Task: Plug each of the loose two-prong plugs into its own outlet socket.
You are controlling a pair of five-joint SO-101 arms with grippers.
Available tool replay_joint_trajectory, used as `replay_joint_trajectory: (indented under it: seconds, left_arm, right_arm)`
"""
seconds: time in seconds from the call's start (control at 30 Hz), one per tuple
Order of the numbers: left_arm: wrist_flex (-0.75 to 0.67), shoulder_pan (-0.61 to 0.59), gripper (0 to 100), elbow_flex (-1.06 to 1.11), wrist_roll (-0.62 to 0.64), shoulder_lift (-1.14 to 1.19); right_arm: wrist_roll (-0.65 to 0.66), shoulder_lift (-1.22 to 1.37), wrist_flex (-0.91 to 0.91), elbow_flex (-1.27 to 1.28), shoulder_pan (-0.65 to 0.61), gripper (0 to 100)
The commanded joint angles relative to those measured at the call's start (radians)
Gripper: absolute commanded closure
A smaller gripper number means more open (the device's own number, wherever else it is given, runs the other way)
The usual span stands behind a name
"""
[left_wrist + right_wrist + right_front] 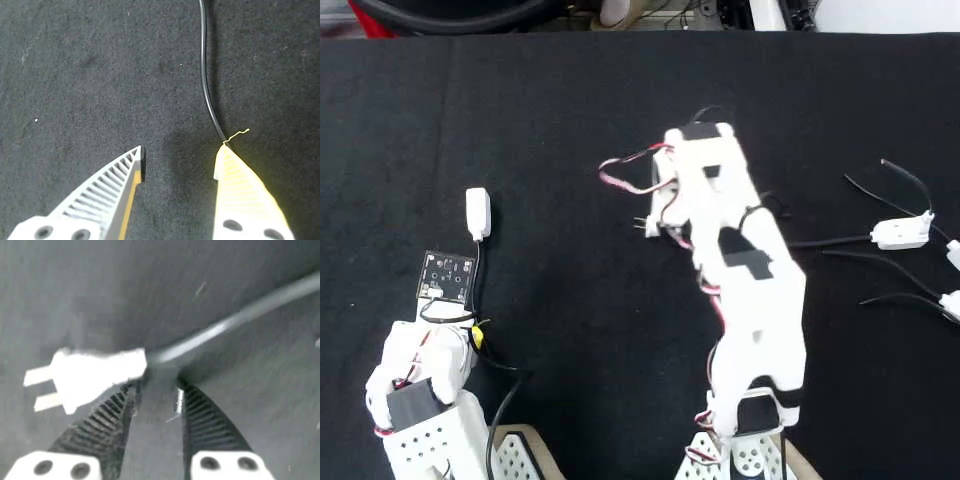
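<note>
A white two-prong plug lies on the black cloth just ahead of my right gripper, its prongs pointing away from its black cord. The gripper's black fingers stand a little apart, open, with the cord end just beyond their tips. From above, the prongs of this plug stick out beside the right arm at mid-table. My left gripper is open over bare cloth, and a thin black cord passes under its yellow finger. That cord leads to a white plug piece beyond the left arm.
At the right edge lie white connector pieces with thin black cords trailing across the cloth. Red and white wires loop off the right arm. The black tablecloth is bare at the back and between the arms.
</note>
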Motion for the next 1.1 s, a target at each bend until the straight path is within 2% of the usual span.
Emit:
replay_joint_trajectory:
  seconds: [0.0, 0.27, 0.47, 0.53, 0.6, 0.73, 0.93, 1.07]
  left_arm:
    - [0.003, -0.008, 76, -0.010, -0.008, -0.005]
    - [0.003, -0.007, 76, -0.010, -0.008, -0.005]
    - [0.003, -0.005, 76, -0.010, -0.008, -0.005]
    - [0.005, -0.005, 76, -0.010, -0.008, -0.005]
    - [0.005, -0.005, 76, -0.010, -0.008, -0.005]
    - [0.005, -0.004, 76, -0.010, -0.008, -0.005]
    - [0.005, -0.004, 76, -0.010, -0.008, -0.005]
    - [0.005, -0.004, 76, -0.010, -0.008, -0.005]
  right_arm:
    - [-0.008, 0.054, -0.029, -0.214, 0.089, 88.9]
    - [-0.006, 0.199, -0.020, -0.552, 0.058, 88.9]
    - [-0.014, 0.202, 0.241, -0.733, 0.058, 88.9]
    - [-0.026, 0.189, 0.235, -0.746, 0.061, 90.5]
    - [-0.097, 0.180, 0.233, -0.753, 0.060, 93.1]
    - [-0.218, 0.173, 0.216, -0.746, 0.028, 91.6]
    - [-0.296, 0.259, 0.189, -0.754, -0.003, 91.2]
    - [-0.299, 0.317, 0.127, -0.754, -0.003, 82.4]
